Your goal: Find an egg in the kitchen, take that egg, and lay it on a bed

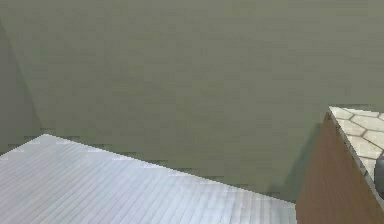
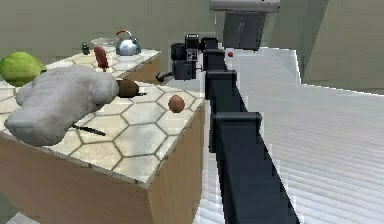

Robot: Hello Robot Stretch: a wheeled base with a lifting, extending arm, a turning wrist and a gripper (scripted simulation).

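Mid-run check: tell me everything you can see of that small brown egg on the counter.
The egg is a small, smooth, reddish-brown oval, whole as far as can be seen. It lies on the pale hexagon-tiled countertop, near the edge facing the dark arm, with bare tile around it. Only the countertop touches it.

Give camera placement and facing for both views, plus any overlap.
Forward view: on the robot, looking ahead and somewhat down at a wall, floor and a counter corner at its right edge; own body: none.
Arm side view: on the robot's body, looking out sideways over the counter with egg and kettle; the arm rises from the bottom edge.
Shared: the hexagon-tiled counter and ribbed floor.
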